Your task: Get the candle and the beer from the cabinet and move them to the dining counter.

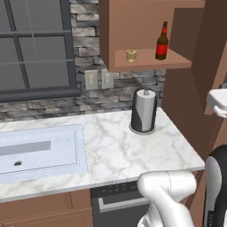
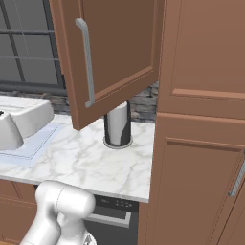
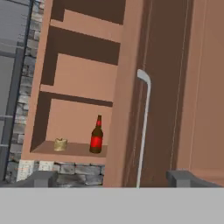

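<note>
Hand (image 3: 112, 178) wide open, holding nothing, well back from the open door's silver bar handle (image 3: 143, 127). Candle (image 1: 131, 55) and beer (image 1: 162, 42) both on the bottom shelf of the cabinet (image 1: 133, 26), a little apart. Could bump the swung-out door on the way in. Could knock over the tall, thin glass bottle while reaching for the tiny short candle. Smooth flat brown wood. Shiny white marble counter (image 1: 119, 150) below, with a round paper towel roll (image 1: 144, 111).
</note>
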Robot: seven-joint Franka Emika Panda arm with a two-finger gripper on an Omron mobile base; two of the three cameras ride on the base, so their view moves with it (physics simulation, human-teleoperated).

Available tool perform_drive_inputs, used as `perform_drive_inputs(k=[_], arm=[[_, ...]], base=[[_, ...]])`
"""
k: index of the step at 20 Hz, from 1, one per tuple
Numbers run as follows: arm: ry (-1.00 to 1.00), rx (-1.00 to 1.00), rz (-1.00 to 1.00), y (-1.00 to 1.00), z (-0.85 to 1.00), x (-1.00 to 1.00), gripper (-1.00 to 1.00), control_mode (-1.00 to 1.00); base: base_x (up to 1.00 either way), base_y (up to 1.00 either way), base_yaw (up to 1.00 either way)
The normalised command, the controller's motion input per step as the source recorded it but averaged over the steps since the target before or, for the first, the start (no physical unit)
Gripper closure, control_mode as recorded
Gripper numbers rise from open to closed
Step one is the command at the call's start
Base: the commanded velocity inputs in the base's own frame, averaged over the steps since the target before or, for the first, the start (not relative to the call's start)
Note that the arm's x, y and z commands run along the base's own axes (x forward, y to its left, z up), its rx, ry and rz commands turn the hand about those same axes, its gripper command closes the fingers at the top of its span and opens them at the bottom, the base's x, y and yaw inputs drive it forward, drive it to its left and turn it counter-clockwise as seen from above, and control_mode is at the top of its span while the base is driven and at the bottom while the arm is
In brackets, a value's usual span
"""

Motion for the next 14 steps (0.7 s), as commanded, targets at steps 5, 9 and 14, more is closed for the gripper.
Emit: perform_drive_inputs(k=[5, 9, 14], arm=[[-0.04, -0.01, -0.35, 0.98, 0.01, 0.11, -1.00, -1.00], [-0.09, 0.00, -0.42, 0.62, 0.00, 0.33, -1.00, -1.00], [-0.11, 0.01, -0.53, 0.22, 0.00, 0.35, -1.00, -1.00]], base=[[0.00, 0.00, 0.00], [0.00, 0.00, 0.00], [0.00, 0.00, 0.00]])
